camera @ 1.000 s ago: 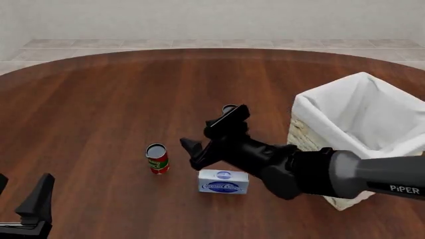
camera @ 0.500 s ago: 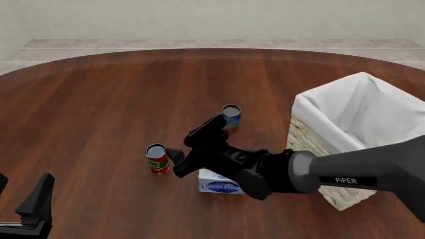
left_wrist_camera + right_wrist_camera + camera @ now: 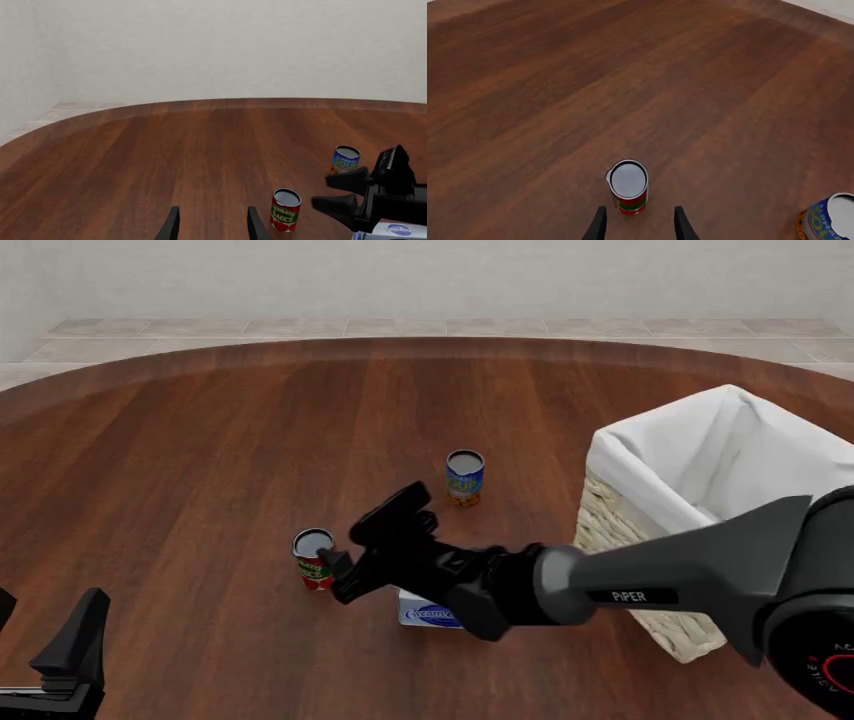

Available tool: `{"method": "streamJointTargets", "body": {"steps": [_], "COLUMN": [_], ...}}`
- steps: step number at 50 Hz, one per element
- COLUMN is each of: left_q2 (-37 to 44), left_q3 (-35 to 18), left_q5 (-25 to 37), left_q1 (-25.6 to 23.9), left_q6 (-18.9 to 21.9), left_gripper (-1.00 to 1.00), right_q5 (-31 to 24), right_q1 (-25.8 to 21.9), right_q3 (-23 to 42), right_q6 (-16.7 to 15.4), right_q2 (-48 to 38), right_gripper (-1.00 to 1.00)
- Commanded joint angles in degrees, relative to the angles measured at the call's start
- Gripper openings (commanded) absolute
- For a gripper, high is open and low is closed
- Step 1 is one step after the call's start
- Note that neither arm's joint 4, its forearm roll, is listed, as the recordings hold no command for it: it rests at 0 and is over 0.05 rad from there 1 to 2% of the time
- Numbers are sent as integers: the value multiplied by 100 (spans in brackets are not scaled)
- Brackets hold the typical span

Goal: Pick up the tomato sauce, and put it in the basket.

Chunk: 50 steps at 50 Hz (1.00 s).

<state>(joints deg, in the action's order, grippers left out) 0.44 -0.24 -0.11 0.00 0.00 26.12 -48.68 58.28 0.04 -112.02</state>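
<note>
The tomato sauce [image 3: 315, 558] is a small red-labelled can standing upright on the wooden table, left of centre. In the right wrist view the tomato sauce [image 3: 628, 186] sits just ahead of the right gripper [image 3: 639, 226], whose fingers are spread with nothing between them. From the front, the right gripper [image 3: 350, 545] hovers open right beside the can, its lower finger close to the can's side. The basket [image 3: 607, 520], pale wicker with white lining, stands at the right. My left gripper [image 3: 47, 635] rests open at the near left corner. The left wrist view shows the left gripper [image 3: 212, 227] and the tomato sauce [image 3: 285, 210].
A blue-and-orange can [image 3: 465, 477] stands behind the tomato sauce, toward the basket. A blue-white box [image 3: 430, 614] lies under the right arm, partly hidden by it. The table's round far edge borders a tiled floor.
The right gripper has travelled left and down from near the blue-and-orange can to right beside the tomato sauce, uncovering the blue can. The left arm has stayed still.
</note>
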Motion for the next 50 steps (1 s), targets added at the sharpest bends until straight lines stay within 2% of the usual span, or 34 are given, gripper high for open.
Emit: {"method": "streamJointTargets", "body": {"steps": [1, 50], "left_q2": [0, 0], "left_q3": [0, 0], "left_q5": [0, 0], "left_q1": [-1, 0], "left_q6": [0, 0], "left_gripper": [100, 100], "right_q5": [-34, -314], "right_q1": [-42, -153], "right_q3": [300, 1525], "right_q6": [17, 60], "right_q2": [-316, -1606], "right_gripper": [100, 100]}}
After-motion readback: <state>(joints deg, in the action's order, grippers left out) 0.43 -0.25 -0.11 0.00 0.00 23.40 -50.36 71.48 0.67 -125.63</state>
